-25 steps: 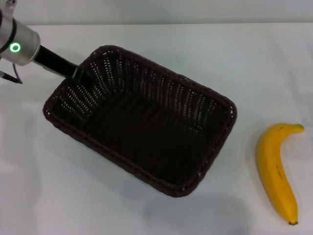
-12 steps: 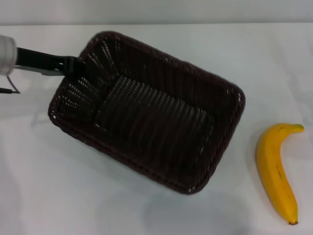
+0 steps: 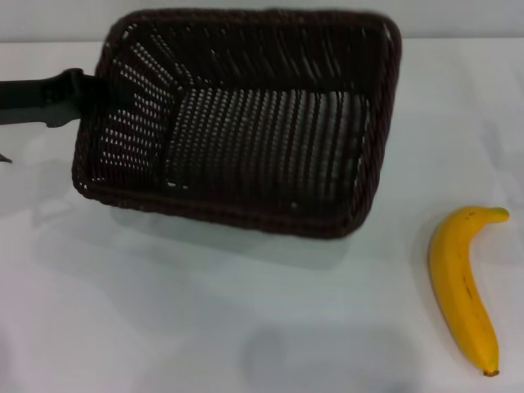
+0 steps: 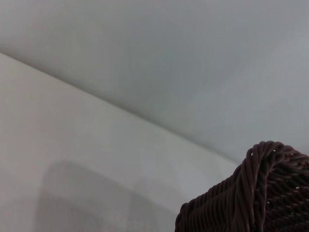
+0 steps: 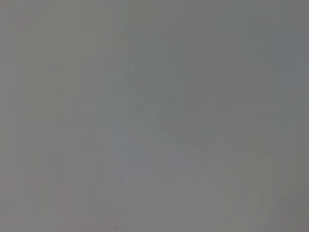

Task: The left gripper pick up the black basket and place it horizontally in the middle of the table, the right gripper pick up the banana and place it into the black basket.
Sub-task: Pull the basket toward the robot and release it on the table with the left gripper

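The black basket (image 3: 246, 123) hangs lifted above the table (image 3: 205, 327), tilted toward the head camera with its long side running left to right. My left gripper (image 3: 88, 92) reaches in from the left edge and is shut on the basket's left rim. A corner of the braided rim (image 4: 260, 193) shows in the left wrist view. The banana (image 3: 463, 282) lies on the table at the right, apart from the basket. My right gripper is out of view; its wrist view shows only plain grey.
The basket's shadow (image 3: 164, 246) falls on the white tabletop below it. The table's far edge meets a grey wall (image 3: 458, 16) at the back.
The left gripper has raised the basket and turned it from a diagonal lie to a horizontal one, moving it up and back. The banana has stayed put.
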